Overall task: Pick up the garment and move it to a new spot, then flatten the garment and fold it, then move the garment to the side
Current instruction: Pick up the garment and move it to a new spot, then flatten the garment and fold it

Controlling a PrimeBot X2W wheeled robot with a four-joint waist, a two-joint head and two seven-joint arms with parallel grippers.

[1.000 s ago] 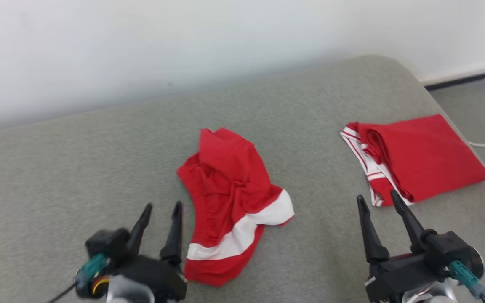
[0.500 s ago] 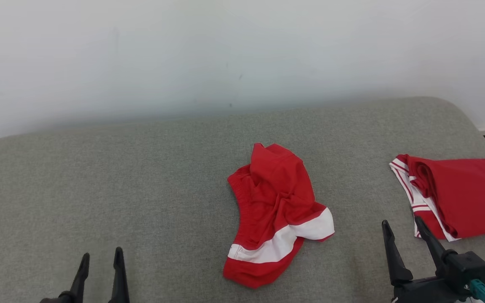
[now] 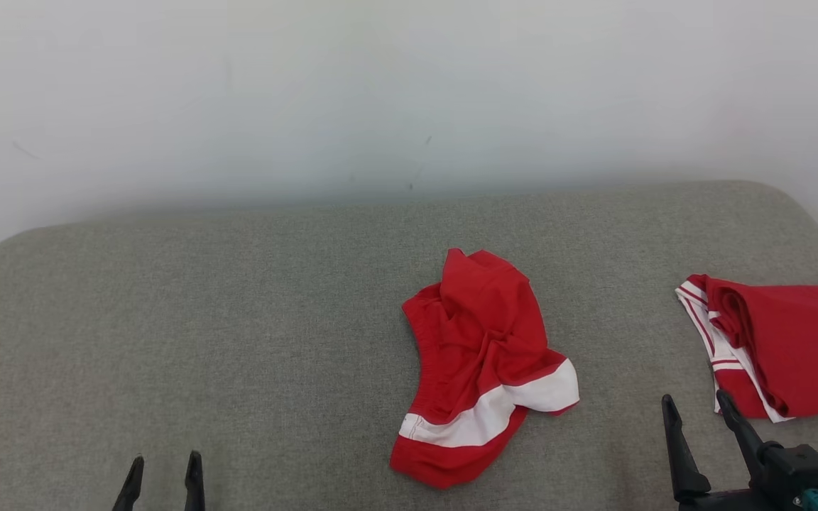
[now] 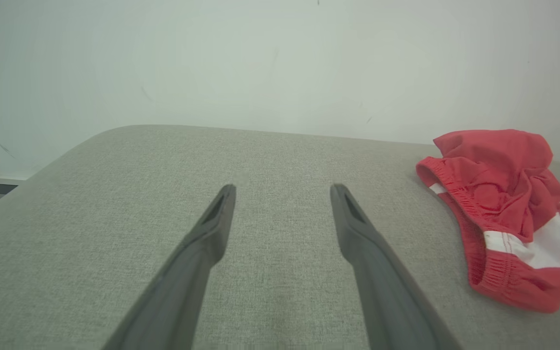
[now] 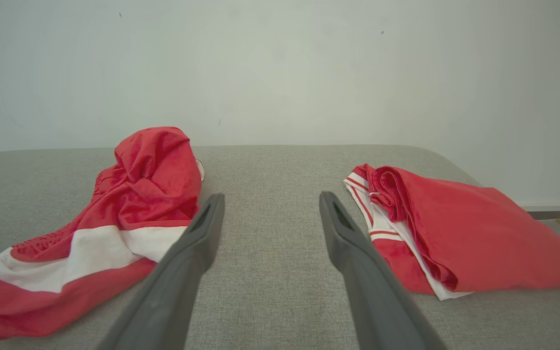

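Wall: a plain pale wall (image 3: 380, 85) stood along the far side, behind everything else.

Cushion: a broad grey fabric cushion (image 3: 203, 319) with rounded far corners ran from left to right beneath my arms and carried both red pieces.

Garment: the garment (image 3: 480, 355), red with a white band and an elastic waist, lay crumpled in a heap near the middle of the cushion, a little right of centre. Its white band was turned toward the near side. Nothing was touching it.

Folded cloth: a red folded cloth (image 3: 792, 341) with white striped trim lay flat near the right end of the cushion, well apart from the garment.

Right gripper: my right gripper (image 3: 694, 397) hung low at the near right, over bare cushion between the garment and the folded cloth. Its fingers were spread apart and held nothing. The tip of the right finger lay just beside the near corner of the folded cloth.

Left gripper: my left gripper (image 3: 166, 458) sat at the near left, well apart from the garment. Its fingers were parted and empty, pointing toward the far wall over bare cushion.
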